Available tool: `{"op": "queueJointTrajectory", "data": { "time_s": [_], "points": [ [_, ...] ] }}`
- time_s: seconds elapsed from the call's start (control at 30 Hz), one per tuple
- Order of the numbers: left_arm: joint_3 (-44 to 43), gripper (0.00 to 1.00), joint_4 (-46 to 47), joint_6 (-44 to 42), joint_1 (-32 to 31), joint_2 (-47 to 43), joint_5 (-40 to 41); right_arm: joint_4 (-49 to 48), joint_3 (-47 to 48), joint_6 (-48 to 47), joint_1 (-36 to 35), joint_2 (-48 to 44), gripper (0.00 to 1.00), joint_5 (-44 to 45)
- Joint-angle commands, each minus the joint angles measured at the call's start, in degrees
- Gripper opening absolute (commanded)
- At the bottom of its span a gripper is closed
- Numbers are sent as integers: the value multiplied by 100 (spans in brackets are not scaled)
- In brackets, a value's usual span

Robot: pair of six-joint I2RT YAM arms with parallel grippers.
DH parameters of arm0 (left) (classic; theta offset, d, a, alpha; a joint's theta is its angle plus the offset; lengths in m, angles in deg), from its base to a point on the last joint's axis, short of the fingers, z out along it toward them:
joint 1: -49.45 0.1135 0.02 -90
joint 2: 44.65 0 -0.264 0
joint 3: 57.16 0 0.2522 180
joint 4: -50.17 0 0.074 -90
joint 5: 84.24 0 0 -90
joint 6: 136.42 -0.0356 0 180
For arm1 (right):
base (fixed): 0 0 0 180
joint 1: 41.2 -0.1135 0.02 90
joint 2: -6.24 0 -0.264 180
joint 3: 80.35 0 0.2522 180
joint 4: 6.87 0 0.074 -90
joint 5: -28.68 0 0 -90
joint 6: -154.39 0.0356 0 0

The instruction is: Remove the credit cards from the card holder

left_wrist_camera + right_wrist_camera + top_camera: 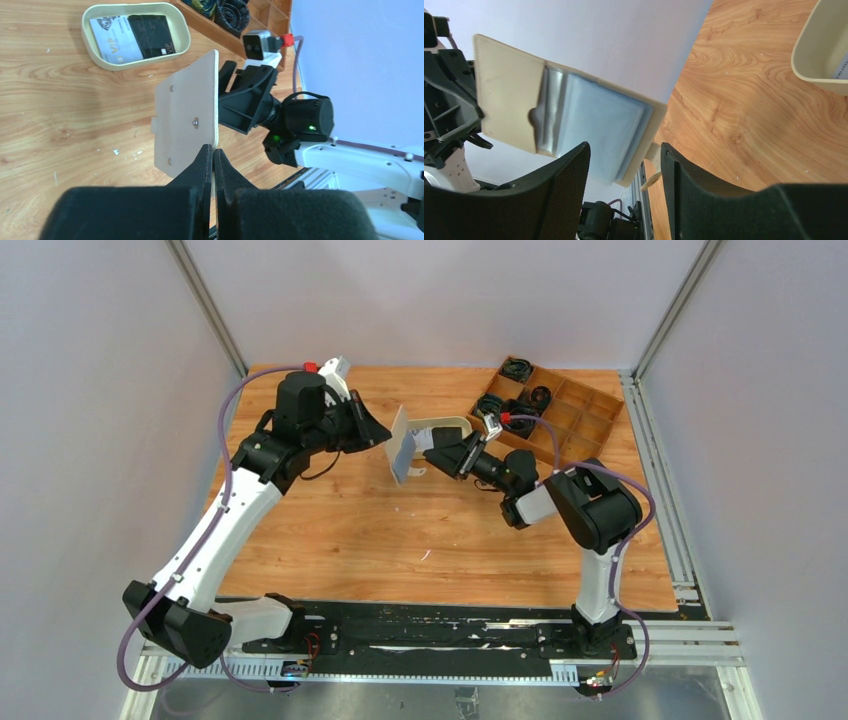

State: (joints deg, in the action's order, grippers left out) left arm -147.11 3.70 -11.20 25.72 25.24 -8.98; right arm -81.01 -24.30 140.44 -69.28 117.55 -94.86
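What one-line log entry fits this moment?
left claw: shut on wallet | right claw: open | cards: in tray

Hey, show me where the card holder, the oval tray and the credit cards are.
card holder (185, 105): left wrist view, middle of its beige outer panel.
oval tray (86, 27): left wrist view, its left rim.
credit cards (150, 36): left wrist view, the black card lying in the tray.

Left wrist view: white card (116, 40) in oval tray (186, 39) reads "VIP"; its finer print is illegible. Black card (150, 34) beside it carries small white marks, unreadable.
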Motion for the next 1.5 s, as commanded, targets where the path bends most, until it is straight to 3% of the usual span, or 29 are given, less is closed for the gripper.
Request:
{"op": "queueJointTrajectory", "data": {
  "time_s": [0.0,0.53,0.87,0.93,1.03,1.2,1.47],
  "points": [
    [-114,0,343,177,43,-173,-371,-358,197,-136,76,257,60,-343],
    [-87,0,560,449,52,-246,-573,-357,910,-268,83,154,62,-994],
    [-82,0,572,507,110,-295,-609,-358,953,-211,87,103,55,-1099],
    [-100,0,581,527,135,-320,-619,-359,920,-198,81,136,47,-1081],
    [-133,0,558,530,156,-344,-618,-360,883,-166,88,156,24,-1052],
    [-43,0,517,503,199,-397,-594,-359,870,-155,88,8,0,-1032],
    [302,0,464,441,287,-593,-475,-355,753,-75,96,-142,0,-1028]
  ]
}}
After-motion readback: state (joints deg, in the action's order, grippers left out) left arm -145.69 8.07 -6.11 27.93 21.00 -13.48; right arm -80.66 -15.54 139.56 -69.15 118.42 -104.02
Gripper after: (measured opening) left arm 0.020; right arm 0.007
